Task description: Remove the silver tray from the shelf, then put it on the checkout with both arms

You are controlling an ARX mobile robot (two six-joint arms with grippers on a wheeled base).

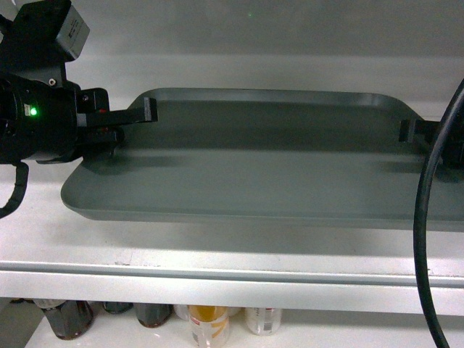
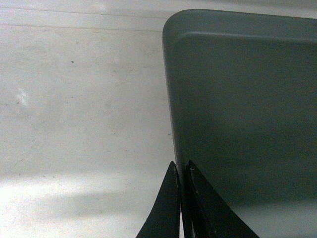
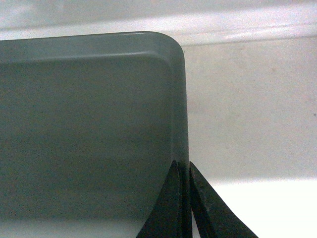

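Head view first: we see the silver tray (image 1: 268, 167) lying across the white shelf (image 1: 217, 261), its near edge close to the shelf's plain front lip and its far rim near the pale back wall. The board is painted white, faintly scuffed and speckled (the wrist views show small dark flecks on it), with a bright band of light along the front. Below the lip stand several bottles (image 1: 210, 322), some dark, one with an orange band; we cannot read their labels, and no writing is legible anywhere.

Our left gripper (image 2: 181, 171) is clamped on the tray's left rim, one finger outside the rim and one inside, the metal pinched between them. A green light glows on the left arm (image 1: 32, 109) in the head view. Our right gripper (image 3: 183, 168) pinches the tray's right rim the same way, near the far right corner. A black cable (image 1: 428, 217) hangs across the right edge of the head view.
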